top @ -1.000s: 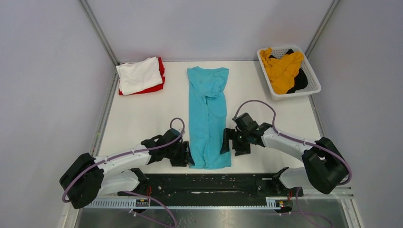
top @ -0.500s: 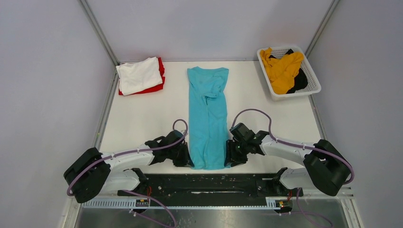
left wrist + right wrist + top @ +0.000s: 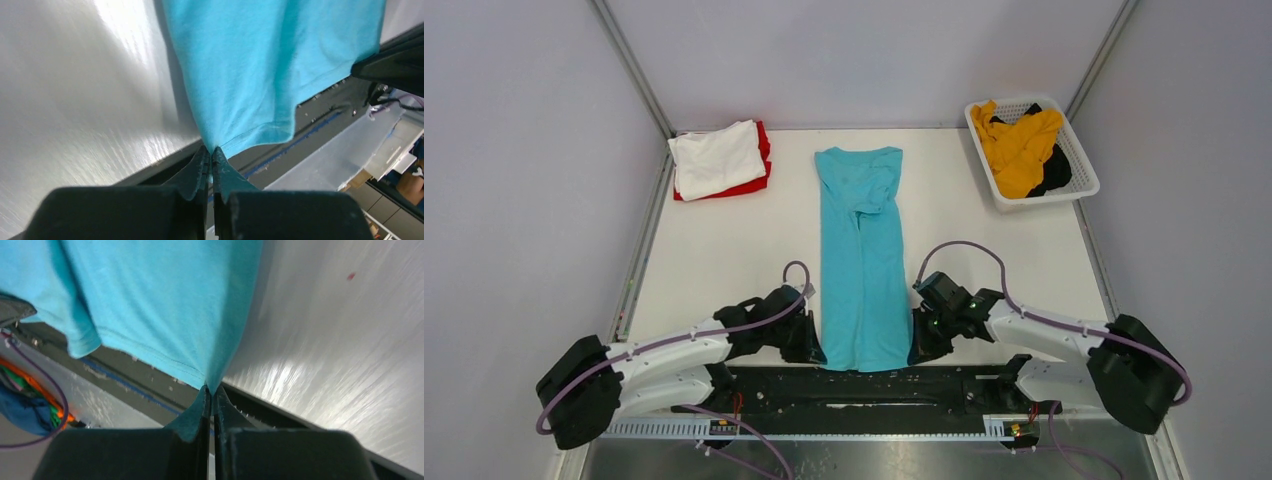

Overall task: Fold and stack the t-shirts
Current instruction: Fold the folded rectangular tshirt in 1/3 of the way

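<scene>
Lying lengthwise down the middle of the tabletop (image 3: 724,250), the teal t-shirt (image 3: 861,250) is shown folded into a long narrow strip. Its collar end is turned toward the far wall, and its hem end reaches over the black mounting rail (image 3: 874,385) at the near edge.

The near left corner of the hem is pinched between the left fingers (image 3: 812,348). In the left wrist view these fingers (image 3: 197,172) are seen clenched together on the cloth, which is drawn to a point where it enters them. The near right corner is grasped in the same way by the right fingers (image 3: 919,347), seen pressed tight on the hem corner in the right wrist view (image 3: 225,410). Between the two grasps the hem is seen hanging in a loose wavy line above the rail.

At the far left corner of the tabletop, a folded white t-shirt (image 3: 716,157) is laid on a red t-shirt (image 3: 759,180), well apart from the teal one.

At the far right corner, a white mesh basket (image 3: 1044,198) is occupied by a crumpled mustard yellow t-shirt (image 3: 1021,145). It is heaped over a black t-shirt (image 3: 1056,172).
</scene>
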Robot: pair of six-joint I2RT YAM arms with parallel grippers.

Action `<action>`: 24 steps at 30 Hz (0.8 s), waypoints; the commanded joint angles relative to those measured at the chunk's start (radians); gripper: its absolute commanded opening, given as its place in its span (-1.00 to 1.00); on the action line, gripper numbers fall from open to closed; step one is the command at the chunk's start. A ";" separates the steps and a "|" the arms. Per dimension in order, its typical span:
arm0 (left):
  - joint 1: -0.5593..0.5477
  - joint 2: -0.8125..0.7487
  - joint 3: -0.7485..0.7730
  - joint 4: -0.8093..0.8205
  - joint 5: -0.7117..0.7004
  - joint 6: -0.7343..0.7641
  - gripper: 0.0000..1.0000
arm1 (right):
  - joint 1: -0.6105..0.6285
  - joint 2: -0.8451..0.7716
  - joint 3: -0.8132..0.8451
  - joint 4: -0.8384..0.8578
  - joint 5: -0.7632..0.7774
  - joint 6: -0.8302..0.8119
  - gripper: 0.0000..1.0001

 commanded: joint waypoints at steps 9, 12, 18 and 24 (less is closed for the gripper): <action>-0.037 -0.125 0.117 -0.020 -0.047 0.053 -1.00 | 0.025 -0.129 0.067 0.058 -0.075 -0.008 -1.00; -0.020 -0.088 0.193 -0.032 -0.130 0.106 -1.00 | -0.014 -0.104 0.142 0.034 -0.002 -0.049 -1.00; 0.125 0.041 0.316 0.060 -0.166 0.158 -1.00 | -0.177 -0.019 0.275 0.034 -0.037 -0.129 -1.00; 0.255 0.268 0.489 0.027 -0.148 0.193 -1.00 | -0.256 0.108 0.385 0.061 0.033 -0.147 -1.00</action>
